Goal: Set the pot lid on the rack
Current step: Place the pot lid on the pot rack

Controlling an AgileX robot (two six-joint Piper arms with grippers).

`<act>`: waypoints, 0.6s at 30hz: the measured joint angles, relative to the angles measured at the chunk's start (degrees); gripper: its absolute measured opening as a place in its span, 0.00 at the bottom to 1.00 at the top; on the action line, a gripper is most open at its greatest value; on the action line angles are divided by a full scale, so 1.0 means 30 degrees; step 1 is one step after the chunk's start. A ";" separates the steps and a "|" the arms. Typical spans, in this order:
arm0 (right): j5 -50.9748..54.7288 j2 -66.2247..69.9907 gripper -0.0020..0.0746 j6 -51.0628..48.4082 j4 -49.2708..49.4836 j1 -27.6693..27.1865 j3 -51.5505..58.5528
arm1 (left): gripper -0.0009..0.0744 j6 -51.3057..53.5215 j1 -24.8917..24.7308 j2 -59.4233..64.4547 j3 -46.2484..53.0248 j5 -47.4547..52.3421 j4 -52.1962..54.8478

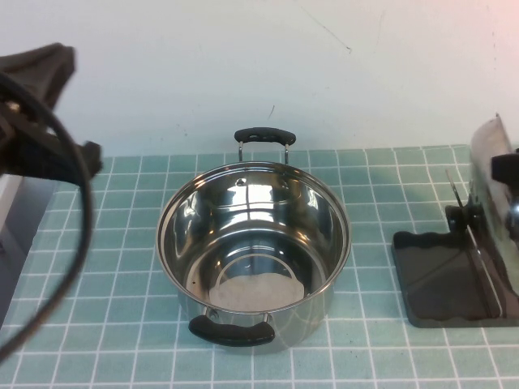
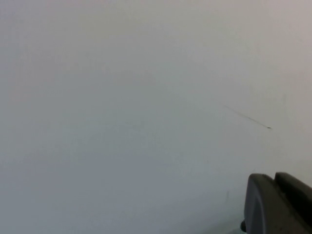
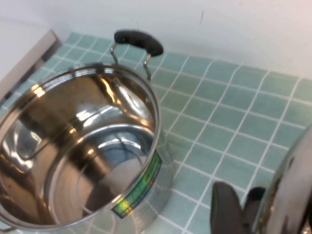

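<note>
The pot lid (image 1: 486,158) is shiny steel and stands on edge at the far right, over the rack (image 1: 442,275). The rack is a dark tray with thin wire prongs (image 1: 474,251). My right gripper (image 1: 485,212) is shut on the lid, with a black finger (image 3: 228,209) on the side facing the pot. The lid's curved steel (image 3: 287,195) fills a corner of the right wrist view. The lid's knob is black and faces the pot. My left gripper (image 2: 274,197) is raised at the far left, shut and empty, facing the white wall.
The deep steel pot (image 1: 253,243), open and empty, stands mid-table with black handles at back (image 1: 265,134) and front (image 1: 231,331). It also shows in the right wrist view (image 3: 78,146). The left arm and its cable (image 1: 77,211) hang over the table's left edge.
</note>
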 joint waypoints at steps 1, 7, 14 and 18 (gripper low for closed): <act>0.0409 -0.0346 0.48 0.0138 -0.0088 -0.0400 -0.0033 | 0.01 0.0052 0.0000 -0.0204 0.0030 -0.0441 -0.0334; 0.2407 -0.2859 0.47 0.0333 -0.0262 -0.2087 -0.0074 | 0.01 0.3082 0.0000 -0.2641 0.0925 -0.2621 -0.2997; 0.2422 -0.7148 0.33 0.0298 -0.0547 -0.2269 -0.0074 | 0.01 0.3256 0.0000 -0.6949 0.4457 -0.4832 -0.3490; 0.1687 -1.0219 0.18 0.0270 -0.1377 -0.2269 -0.0074 | 0.01 0.1718 0.0000 -0.9946 0.6856 -0.5145 -0.3566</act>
